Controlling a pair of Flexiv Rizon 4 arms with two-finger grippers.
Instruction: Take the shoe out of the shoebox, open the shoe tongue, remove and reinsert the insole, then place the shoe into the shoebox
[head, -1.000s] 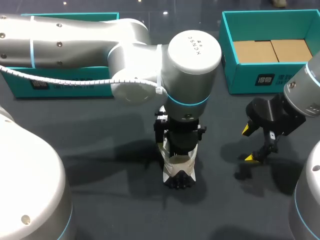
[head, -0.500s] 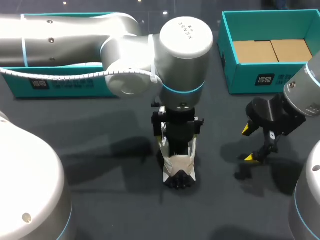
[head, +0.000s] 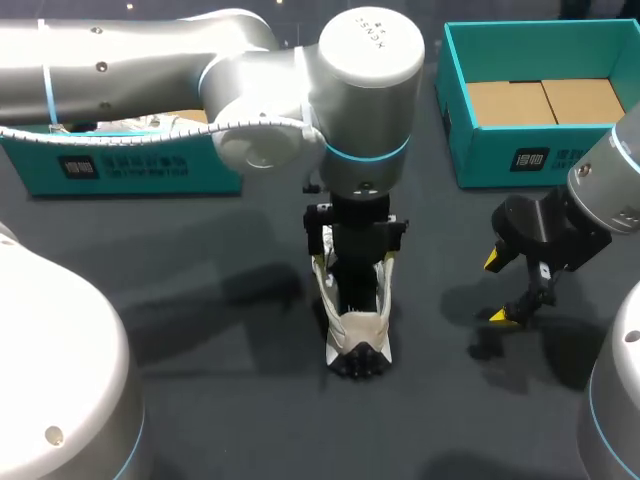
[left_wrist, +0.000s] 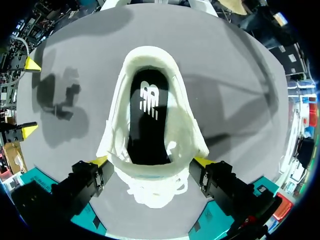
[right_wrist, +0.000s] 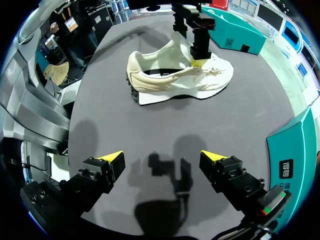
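A cream sneaker (head: 358, 340) stands on the dark table (head: 220, 400), heel toward me. Its mouth gapes wide in the left wrist view, showing the black insole (left_wrist: 149, 117) inside and the cream collar (left_wrist: 116, 125) around it. My left gripper (head: 352, 262) hangs over the lace end, open, its yellow fingertips (left_wrist: 100, 161) straddling the shoe's sides; I cannot tell whether they touch. In the left wrist view the left gripper (left_wrist: 151, 161) frames the tongue and laces (left_wrist: 155, 192). My right gripper (head: 497, 288) hovers open to the right, holding nothing; from the right gripper (right_wrist: 162, 157) the sneaker (right_wrist: 175, 82) lies ahead.
A teal shoebox (head: 480, 150) with a brown cardboard floor stands at the back right. Another teal box (head: 130, 168) sits at the back left, partly behind my left arm, with something white inside. The right gripper's shadow (right_wrist: 167, 172) falls on bare table.
My left arm has drawn back and up a little, uncovering more of the sneaker and the left box. The sneaker and the right arm have stayed put.
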